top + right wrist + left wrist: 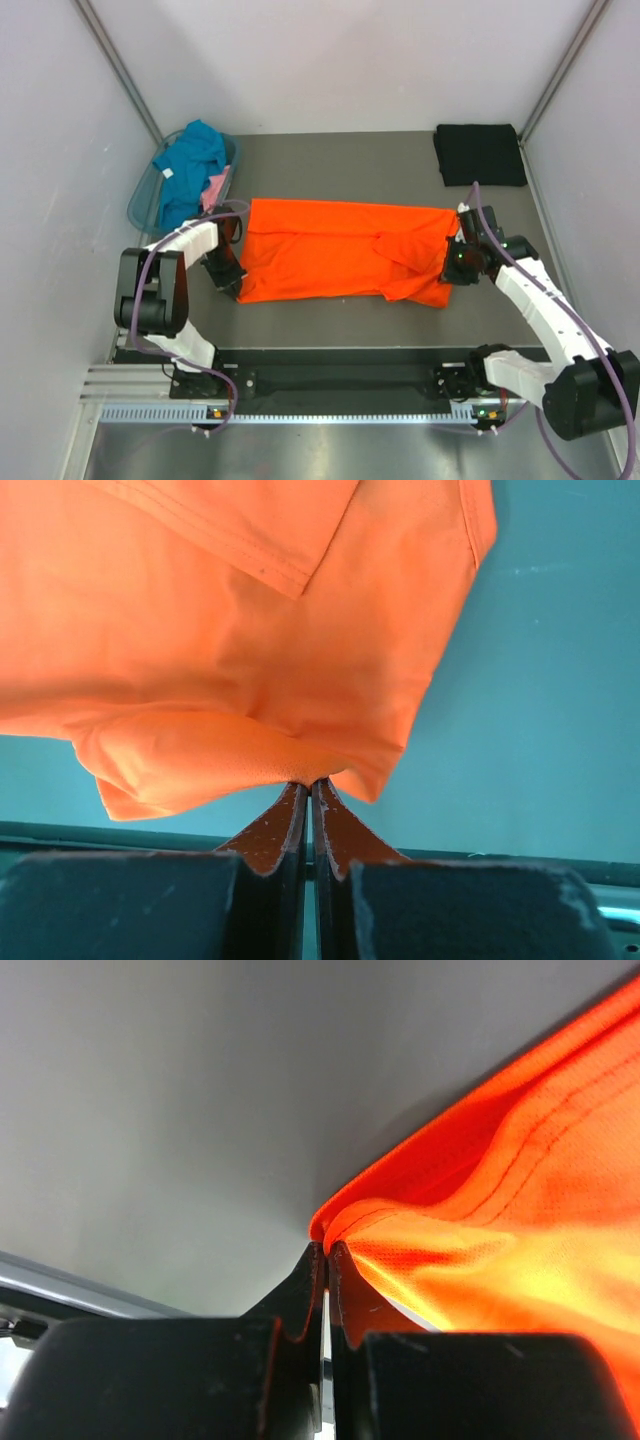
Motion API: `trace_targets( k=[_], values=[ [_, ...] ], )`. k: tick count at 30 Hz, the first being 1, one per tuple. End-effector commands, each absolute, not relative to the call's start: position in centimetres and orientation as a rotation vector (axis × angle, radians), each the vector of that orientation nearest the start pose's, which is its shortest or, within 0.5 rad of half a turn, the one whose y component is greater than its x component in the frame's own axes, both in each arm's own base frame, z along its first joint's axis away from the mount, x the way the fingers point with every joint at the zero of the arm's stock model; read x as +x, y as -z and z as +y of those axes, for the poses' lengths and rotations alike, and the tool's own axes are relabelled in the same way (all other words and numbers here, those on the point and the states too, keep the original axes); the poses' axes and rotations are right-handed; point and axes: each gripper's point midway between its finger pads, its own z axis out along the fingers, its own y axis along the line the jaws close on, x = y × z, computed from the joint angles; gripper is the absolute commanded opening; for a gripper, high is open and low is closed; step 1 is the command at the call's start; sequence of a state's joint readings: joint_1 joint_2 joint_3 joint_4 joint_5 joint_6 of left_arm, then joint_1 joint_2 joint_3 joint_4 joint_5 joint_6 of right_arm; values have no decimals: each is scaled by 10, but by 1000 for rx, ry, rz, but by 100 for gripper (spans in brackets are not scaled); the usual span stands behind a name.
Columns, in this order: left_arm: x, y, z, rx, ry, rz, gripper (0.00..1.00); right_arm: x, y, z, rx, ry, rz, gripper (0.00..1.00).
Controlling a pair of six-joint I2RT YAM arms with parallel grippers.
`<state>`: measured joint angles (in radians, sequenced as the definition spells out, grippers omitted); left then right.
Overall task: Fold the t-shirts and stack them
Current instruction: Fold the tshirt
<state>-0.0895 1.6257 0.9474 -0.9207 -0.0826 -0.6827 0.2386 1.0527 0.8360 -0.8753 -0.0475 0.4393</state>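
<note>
Nearest me, my left arm (185, 240) has its jaws pressed together on a hem fold of the bright orange cloth t-shirt (340, 262) at its left near corner; the left wrist view shows the orange t-shirt (500, 1220) bunched right at the tips, with stitched layers caught between them. My right arm (545, 305) does the same at the shirt's right end; its jaws are shut on a small tuck of the orange t-shirt (250, 630), and the rest hangs from that tuck just above the surface.

The shirt lies stretched left to right across the middle of the dark grey surface (340, 170), mostly flat, with a sleeve turned inward near the right.

I judge the step to be a fold of this long panel. To do it well I would raise both ends together and level, hold light tension between them so the middle does not sag or crease, carry the edge across in one even sweep, then lay it down before letting go; uneven height would skew the fold.

Further off, a teal t-shirt (190, 165) and a pink t-shirt (215, 187) wait in the translucent blue-green plastic basket (140, 200) at far left; a folded black t-shirt (480, 153) sits at far right, where I judge the stack belongs.
</note>
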Motion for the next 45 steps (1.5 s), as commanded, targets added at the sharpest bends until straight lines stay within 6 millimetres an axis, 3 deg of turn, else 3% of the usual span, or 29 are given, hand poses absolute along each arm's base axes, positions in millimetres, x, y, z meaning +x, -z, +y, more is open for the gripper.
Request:
trace_targets(
  k=[1, 5, 11, 14, 18, 23, 33, 45],
  values=[
    [223, -25, -33, -922, -138, 3004, 0, 228, -127, 75, 205, -288, 2634, 0],
    [250, -45, -28, -857, -148, 2931, 0, 245, -130, 68, 219, -271, 2624, 0],
    [301, -67, -37, -773, -91, 2895, 0, 280, -137, 62, 228, -258, 2601, 0],
    [314, -65, -41, -750, -81, 2918, 0, 298, -140, 60, 216, -246, 2589, 0],
    [327, -53, -46, -754, -75, 2966, 0, 318, -130, 58, 206, -235, 2619, 0],
    [360, -59, -50, -745, -49, 2932, 0, 340, -131, 56, 201, -229, 2612, 0],
    [388, -54, -53, -742, -55, 2943, 0, 363, -117, 52, 213, -222, 2649, 0],
    [419, -45, -58, -709, -33, 2945, 0, 389, -115, 48, 235, -221, 2645, 0]
  ],
)
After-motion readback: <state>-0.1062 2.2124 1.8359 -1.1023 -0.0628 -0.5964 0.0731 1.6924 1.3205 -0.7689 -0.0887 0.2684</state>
